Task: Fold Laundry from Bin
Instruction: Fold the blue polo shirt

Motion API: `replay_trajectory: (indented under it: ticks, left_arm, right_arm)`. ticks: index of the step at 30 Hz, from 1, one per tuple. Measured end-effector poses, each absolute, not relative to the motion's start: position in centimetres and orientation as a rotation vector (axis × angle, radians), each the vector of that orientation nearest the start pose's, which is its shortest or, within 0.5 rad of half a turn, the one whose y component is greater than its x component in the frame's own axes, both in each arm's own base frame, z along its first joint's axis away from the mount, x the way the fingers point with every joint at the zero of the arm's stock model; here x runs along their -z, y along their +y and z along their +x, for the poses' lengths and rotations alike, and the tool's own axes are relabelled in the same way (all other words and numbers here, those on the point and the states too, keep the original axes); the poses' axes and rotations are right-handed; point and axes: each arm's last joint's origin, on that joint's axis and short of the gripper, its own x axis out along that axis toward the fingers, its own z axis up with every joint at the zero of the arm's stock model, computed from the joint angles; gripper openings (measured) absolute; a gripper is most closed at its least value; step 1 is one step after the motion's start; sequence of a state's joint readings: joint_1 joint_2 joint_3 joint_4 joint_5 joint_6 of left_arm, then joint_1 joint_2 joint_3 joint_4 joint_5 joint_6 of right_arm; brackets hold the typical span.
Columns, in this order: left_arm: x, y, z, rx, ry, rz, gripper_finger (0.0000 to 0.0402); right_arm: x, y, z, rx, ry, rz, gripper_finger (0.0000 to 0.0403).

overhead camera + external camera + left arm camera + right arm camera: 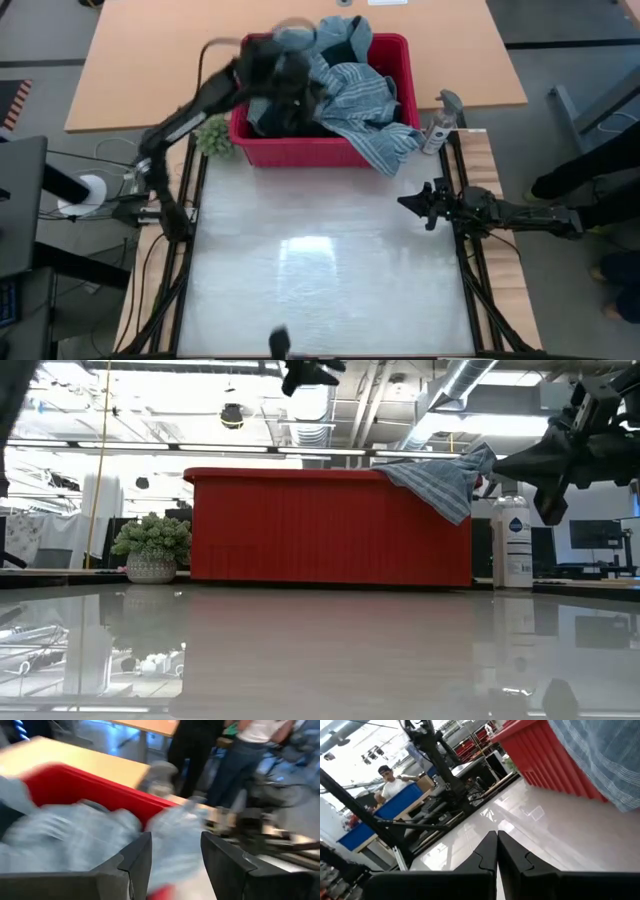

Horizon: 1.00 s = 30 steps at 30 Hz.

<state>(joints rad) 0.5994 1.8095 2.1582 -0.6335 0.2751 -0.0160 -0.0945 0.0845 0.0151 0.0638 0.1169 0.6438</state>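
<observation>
Our left gripper (171, 857) over the bin (300, 150)
Its fingers stand apart above the laundry (350, 95); our right gripper (415, 203) waits pinched closed at the desk's (320, 280) edge.

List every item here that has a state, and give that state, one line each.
bin: upright, full of laundry
striped shirt: draped over the bin's rim
left gripper: open, empty, above the bin
right gripper: shut, empty, at the table's right edge
</observation>
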Motion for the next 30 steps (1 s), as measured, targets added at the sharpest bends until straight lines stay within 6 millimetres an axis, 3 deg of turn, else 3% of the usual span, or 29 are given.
replay_trajectory:
  ticks: [3,7,12,18,23,27,30]
  left_arm:
    - [-47.8,24.4,32.2,-0.332,0.263,-0.100,0.0170]
    - [-44.5,28.0,32.0,-0.325,0.326,-0.141,0.0195]
    - [-42.0,29.9,30.5,-0.441,0.511,-0.101,0.0208]
    - [-40.3,31.6,31.1,-0.548,0.554,-0.080,0.0208]
    - [-37.0,34.8,30.9,-0.677,0.612,-0.168,0.0208]
    - [-37.1,36.2,30.0,-0.797,0.598,-0.140,0.0208]
    - [-37.3,36.5,29.7,-0.780,0.605,-0.074,0.0213]
  right_arm:
    - [-16.8,-1.3,10.1,0.217,-0.068,0.667,0.0036]
    - [-16.8,-1.4,10.1,0.230,-0.068,0.670,0.0036]
    - [-16.8,-1.4,10.1,0.233,-0.074,0.708,0.0036]
    - [-16.8,-1.4,10.1,0.237,-0.070,0.673,0.0036]
    - [-16.8,-1.4,10.1,0.237,-0.074,0.674,0.0036]
    - [-16.8,-1.5,10.1,0.247,-0.082,0.714,0.0045]
    - [-16.8,-1.5,10.1,0.248,-0.085,0.732,0.0060]
